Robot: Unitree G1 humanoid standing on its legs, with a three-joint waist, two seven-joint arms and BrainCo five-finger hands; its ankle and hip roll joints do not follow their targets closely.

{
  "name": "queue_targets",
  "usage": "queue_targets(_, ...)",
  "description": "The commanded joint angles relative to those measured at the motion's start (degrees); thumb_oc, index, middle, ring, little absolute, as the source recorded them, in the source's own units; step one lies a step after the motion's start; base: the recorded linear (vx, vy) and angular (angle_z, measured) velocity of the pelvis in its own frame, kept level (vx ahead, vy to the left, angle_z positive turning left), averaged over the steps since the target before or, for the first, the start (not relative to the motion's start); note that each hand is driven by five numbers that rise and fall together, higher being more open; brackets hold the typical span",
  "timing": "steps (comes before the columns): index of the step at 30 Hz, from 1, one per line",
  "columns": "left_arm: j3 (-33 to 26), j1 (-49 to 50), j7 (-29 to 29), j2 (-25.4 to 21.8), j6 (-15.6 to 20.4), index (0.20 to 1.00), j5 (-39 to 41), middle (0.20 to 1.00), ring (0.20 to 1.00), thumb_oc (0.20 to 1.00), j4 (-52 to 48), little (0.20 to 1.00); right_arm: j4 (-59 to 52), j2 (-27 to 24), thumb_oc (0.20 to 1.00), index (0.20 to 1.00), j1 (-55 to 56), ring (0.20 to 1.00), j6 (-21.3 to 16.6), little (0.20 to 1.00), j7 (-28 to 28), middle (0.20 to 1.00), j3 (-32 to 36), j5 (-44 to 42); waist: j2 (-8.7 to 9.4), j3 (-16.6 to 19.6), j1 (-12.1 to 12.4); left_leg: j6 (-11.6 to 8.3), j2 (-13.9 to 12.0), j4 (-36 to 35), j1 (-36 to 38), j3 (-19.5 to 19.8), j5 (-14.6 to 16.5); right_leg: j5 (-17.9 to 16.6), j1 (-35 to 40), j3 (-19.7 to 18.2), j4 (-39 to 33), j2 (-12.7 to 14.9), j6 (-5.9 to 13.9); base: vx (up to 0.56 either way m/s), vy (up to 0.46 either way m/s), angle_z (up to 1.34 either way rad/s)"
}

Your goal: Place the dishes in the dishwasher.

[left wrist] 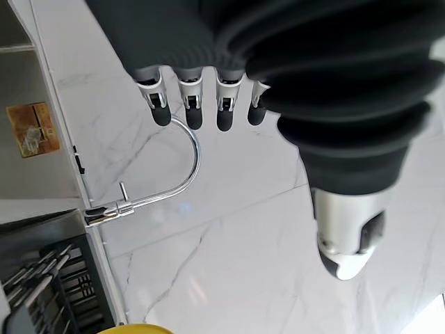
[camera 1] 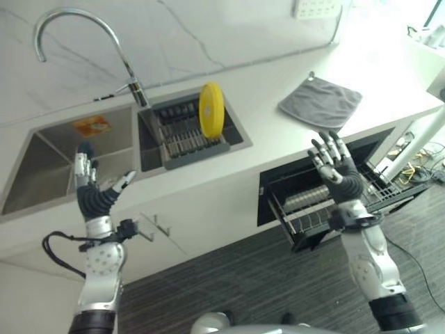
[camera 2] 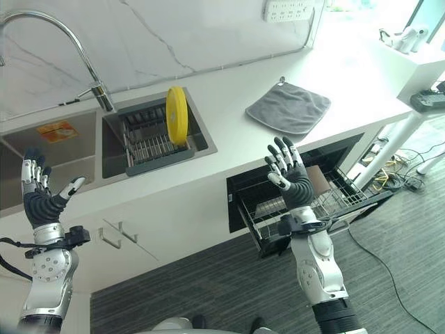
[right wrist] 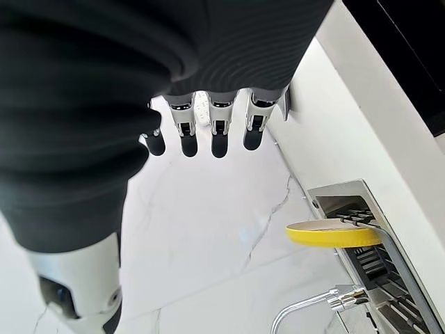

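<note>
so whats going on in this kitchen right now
A humanoid robot stands at the counter with both arms raised and nothing held. The left robot hand is open in front of the sink; the right robot hand is open above the pulled-out dishwasher rack. One yellow plate stands on edge in the drying rack, not yet moved. A grey cloth lies on the counter.

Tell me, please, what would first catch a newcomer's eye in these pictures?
A round yellow plate stands on edge in the dark drying rack in the sink. Both hands, left hand and right hand, are raised open and empty, the left by the sink, the right by the open dishwasher's wire rack.
</note>
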State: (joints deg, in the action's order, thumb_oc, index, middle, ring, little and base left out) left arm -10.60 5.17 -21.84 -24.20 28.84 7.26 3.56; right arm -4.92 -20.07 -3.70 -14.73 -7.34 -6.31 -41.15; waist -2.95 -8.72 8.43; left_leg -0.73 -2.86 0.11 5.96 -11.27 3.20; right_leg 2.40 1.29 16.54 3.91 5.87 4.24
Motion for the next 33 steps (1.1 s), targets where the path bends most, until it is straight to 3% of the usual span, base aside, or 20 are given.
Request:
queue_targets(1, -0.23, -1.3, 0.74, -4.92, 2.37, 1.0, -1.94, 1.0, 1.0, 1.0, -1.88, 1.0, -3.31, 0.7, 1.0, 1.0, -1.93, 1.0, -2.89, 1.0, 0.92, 1.0, -0.13, 1.04, 2.33, 2.32, 0.82, -1.24, 1.24, -2.78, -2.68, 1.33, -2.79, 1.54, 4.21, 2.15, -2.04, 0.71, 3.06, 0.02, -0.054, -0.02)
queue_targets(7, 0.53, -0.82, 1.37, -5.04, 1.58, 1.0, -2.39, 1.0, 1.0, 1.0, -2.67, 1.0, -3.47, 0.7, 1.0, 1.0, -1.89, 1.0, -1.99, 1.0, 0.56, 1.0, -1.3, 1.21, 2.35, 2.55, 0.42, -1.71, 0.88, -0.61, -2.47, -0.28, -1.52, 1.02, 4.91, 2.77, -3.41, 0.91, 2.87, 0.0, -0.055, -0.01)
queue_targets(10, 2.26, -1.1, 0.28, -4.98, 1.16, 1.0, -3.72, 1.0, 1.0, 1.0, -2.87, 1.0, -4.09, 0.2, 1.0, 1.0, -2.1, 1.0, -1.15, 1.0, -0.3, 1.0, -2.03, 0.84, 3.47, 1.35, 0.19, -2.57, 0.19, 11.04, -7.04, -1.63, 0.4, 0.84, 5.31, 2.74, -3.22, 1.48, 1.44, -0.03, -0.096, -0.02)
queue_targets(12, 2.67, -0.58, 0.3, -4.85, 0.47, 1.0, -4.31, 1.0, 1.0, 1.0, -3.64, 1.0, -3.03, 0.24, 1.0, 1.0, -2.81, 1.0, -1.35, 1.0, -0.71, 1.0, -3.25, 1.66, 3.48, 0.09, 0.9, -3.25, -0.35, 20.68, -12.65, 1.04, -1.74, 1.09, 5.38, 0.53, -2.73, 0.72, 0.14, -0.01, -0.073, -0.03)
queue_targets(13, 2.68, -0.47, 0.52, -4.78, 0.2, 1.0, -4.48, 1.0, 1.0, 1.0, -3.74, 1.0, -2.73, 0.26, 1.0, 1.0, -2.95, 1.0, -1.35, 1.0, -0.8, 1.0, -3.45, 1.73, 3.33, -0.03, 1.0, -3.31, -0.52, 21.32, -13.3, 1.4, -2.25, 1.18, 5.41, 0.12, -2.63, 0.43, 0.0, 0.04, 0.016, -0.15)
queue_targets(16, 2.93, 0.62, 1.13, -5.05, -0.87, 1.0, -4.45, 1.0, 1.0, 1.0, -4.1, 1.0, -1.74, 0.78, 1.0, 1.0, -3.29, 1.0, -0.86, 1.0, -1.52, 1.0, -4.44, 1.9, 2.02, 0.19, 1.54, -3.57, -1.83, 10.57, -12.18, 2.38, -5.11, 1.64, 6.3, -0.39, -3.69, -0.63, 0.79, 0.16, 0.184, -0.42)
queue_targets(17, 3.36, 1.23, 1.14, -5.0, -1.34, 1.0, -4.55, 1.0, 1.0, 1.0, -4.52, 1.0, -1.72, 1.09, 1.0, 1.0, -3.21, 1.0, -0.58, 1.0, -1.57, 1.0, -5.02, 2.49, 1.42, 0.32, 1.89, -4.38, -2.83, 4.76, -11.83, 3.36, -7.87, 1.79, 6.92, -0.6, -4.46, -0.9, 1.2, 0.18, 0.277, -0.16)
queue_targets(18, 3.43, 1.87, 1.01, -4.88, -2.26, 1.0, -4.67, 1.0, 1.0, 1.0, -5.47, 1.0, -2.19, 1.19, 1.0, 1.0, -3.01, 1.0, -0.07, 1.0, -1.44, 1.0, -5.59, 3.1, 0.87, 0.1, 2.23, -5.57, -3.92, 0.74, -11.91, 4.55, -12.53, 2.03, 7.95, -1.16, -5.28, -1.14, 1.3, 0.22, 0.367, -0.19)
queue_targets(19, 3.32, 2.24, 1.42, -4.75, -2.72, 1.0, -4.43, 1.0, 1.0, 1.0, -5.86, 1.0, -2.54, 1.0, 1.0, 1.0, -2.89, 1.0, 0.33, 1.0, -1.41, 1.0, -6.07, 3.32, 0.52, -0.13, 2.41, -6.44, -5.08, -0.25, -12.82, 5.17, -15.12, 2.5, 8.56, -1.2, -5.36, -1.08, 1.41, 0.17, 0.287, -0.24)
queue_targets(21, 3.28, 2.24, 2.59, -4.64, -2.32, 1.0, -3.95, 1.0, 1.0, 1.0, -5.57, 1.0, -3.03, 0.46, 1.0, 1.0, -2.6, 1.0, 0.24, 1.0, -1.33, 1.0, -6.4, 3.1, 0.41, -0.4, 2.24, -6.92, -6.01, 0.18, -13.7, 3.98, -15.98, 3.19, 8.95, -0.17, -4.66, -0.71, 1.58, 0.11, 0.242, -0.3)
queue_targets(23, 4.04, 1.47, 4.18, -4.93, -1.47, 1.0, -3.1, 1.0, 1.0, 1.0, -4.58, 1.0, -3.14, -0.45, 1.0, 1.0, -2.24, 1.0, -0.81, 1.0, -1.42, 1.0, -6.41, 2.81, 0.66, -0.3, 1.42, -6.42, -6.59, -0.13, -13.34, -0.83, -13.73, 3.51, 8.93, 2.6, -3.35, 0.31, 2.07, 0.13, 0.287, -0.35)
queue_targets(25, 5.54, 0.73, 4.83, -5.39, -1.99, 1.0, -2.96, 1.0, 1.0, 1.0, -3.7, 1.0, -2.89, -0.61, 1.0, 1.0, -1.88, 1.0, -1.21, 1.0, -1.39, 1.0, -6.39, 1.82, 0.88, -0.08, 1.61, -5.67, -5.99, 1.14, -13.96, -0.86, -12.8, 4.77, 8.77, 3.2, -0.63, 0.98, 2.19, 0.18, 0.297, -0.23)
queue_targets(26, 6.48, 0.32, 5.66, -5.89, -1.57, 1.0, -3.76, 1.0, 1.0, 1.0, -3.65, 1.0, -2.22, -0.92, 1.0, 1.0, -2.28, 1.0, -1.82, 1.0, -1.66, 1.0, -5.87, 0.24, 1.69, 0.12, 2.3, -3.58, -3.93, 2.02, -13.75, -0.39, -8.97, 6.75, 9.29, 3.28, 2.12, 2.04, 2.22, 0.15, 0.19, -0.31)
queue_targets(33, 6.68, 0.07, 9.56, -6.57, 0.11, 1.0, -2.6, 1.0, 1.0, 1.0, -3.97, 1.0, -2.64, 1.45, 1.0, 1.0, -3.04, 1.0, -1.32, 1.0, 1.26, 1.0, -5.61, 3.68, 2.0, 1.49, 4.86, 0.14, 0.73, 2.88, -12.6, 1.78, -5.11, 9.62, 9.39, 3.19, 6.31, 3.6, 2.61, 0.17, 0.18, -0.01)
